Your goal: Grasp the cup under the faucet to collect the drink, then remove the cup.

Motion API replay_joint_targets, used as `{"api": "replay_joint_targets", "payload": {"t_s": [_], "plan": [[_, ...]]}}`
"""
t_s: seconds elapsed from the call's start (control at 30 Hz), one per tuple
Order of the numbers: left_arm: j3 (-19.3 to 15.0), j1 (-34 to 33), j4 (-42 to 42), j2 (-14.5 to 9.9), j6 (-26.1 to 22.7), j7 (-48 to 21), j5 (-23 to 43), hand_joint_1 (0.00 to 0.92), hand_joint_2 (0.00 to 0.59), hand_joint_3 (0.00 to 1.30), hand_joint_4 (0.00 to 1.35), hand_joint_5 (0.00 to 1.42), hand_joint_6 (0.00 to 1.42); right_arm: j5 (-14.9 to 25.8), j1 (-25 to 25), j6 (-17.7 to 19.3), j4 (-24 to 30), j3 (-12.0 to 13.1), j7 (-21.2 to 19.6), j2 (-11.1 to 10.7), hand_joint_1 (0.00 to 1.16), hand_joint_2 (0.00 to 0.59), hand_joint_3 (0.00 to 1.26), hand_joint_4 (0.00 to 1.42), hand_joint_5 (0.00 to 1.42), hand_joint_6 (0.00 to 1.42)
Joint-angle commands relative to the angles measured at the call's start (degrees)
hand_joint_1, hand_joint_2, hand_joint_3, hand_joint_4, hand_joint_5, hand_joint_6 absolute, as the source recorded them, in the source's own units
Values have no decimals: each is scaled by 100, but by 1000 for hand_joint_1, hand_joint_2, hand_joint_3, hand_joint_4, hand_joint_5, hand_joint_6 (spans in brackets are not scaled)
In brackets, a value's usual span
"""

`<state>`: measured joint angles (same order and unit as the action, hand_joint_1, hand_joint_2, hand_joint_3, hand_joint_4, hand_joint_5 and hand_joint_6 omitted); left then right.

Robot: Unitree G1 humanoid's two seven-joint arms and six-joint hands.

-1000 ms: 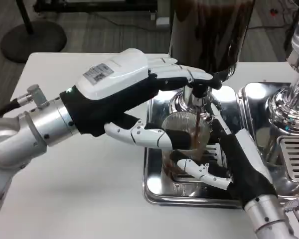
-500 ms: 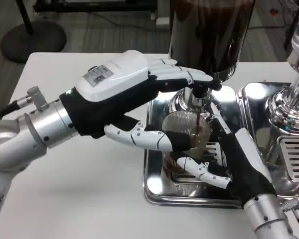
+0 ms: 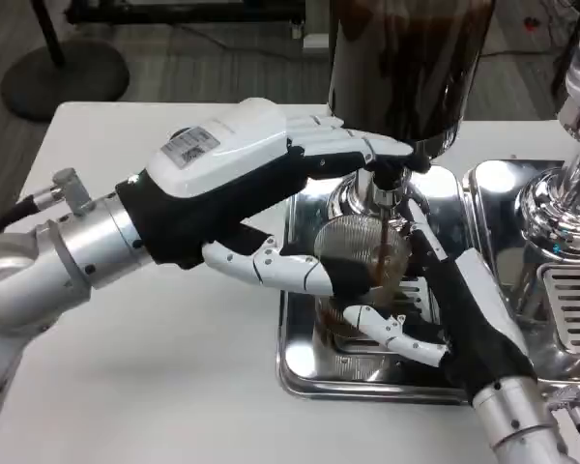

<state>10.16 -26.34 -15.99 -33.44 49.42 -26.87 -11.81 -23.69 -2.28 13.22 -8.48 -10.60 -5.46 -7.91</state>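
A clear ribbed cup (image 3: 353, 275) stands on the steel drip tray (image 3: 304, 372) under the faucet (image 3: 385, 186) of a dark drink dispenser (image 3: 406, 68). A thin brown stream runs from the faucet into the cup, which holds dark liquid. My right hand (image 3: 454, 314) grips the cup from the right side, thumb across its lower front. My left hand (image 3: 261, 184) reaches over from the left, its upper fingers resting on the faucet lever (image 3: 391, 155) and its thumb lying by the cup's left wall.
A second shiny dispenser (image 3: 570, 184) with its own tray and grille stands at the right. White tabletop (image 3: 174, 377) spreads to the left and front. The dispenser body rises just behind the cup.
The liquid level in the cup has risen a little. Both hands stay almost where they were.
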Motion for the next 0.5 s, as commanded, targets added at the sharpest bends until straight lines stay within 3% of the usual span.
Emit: {"api": "replay_joint_targets", "payload": {"t_s": [0.03,0.5], "plan": [[42,172,-71,-67,45,-17,-105,0,90,196,187,244,200,-42,-12,25,77,1,-147,3,607,181,0,0,46,248],[-644,407,-40,120,-368,647,78,0,79,108,70,168,211,-31,-1,39,63,-22,-167,11,614,184,0,0,78,267]]}}
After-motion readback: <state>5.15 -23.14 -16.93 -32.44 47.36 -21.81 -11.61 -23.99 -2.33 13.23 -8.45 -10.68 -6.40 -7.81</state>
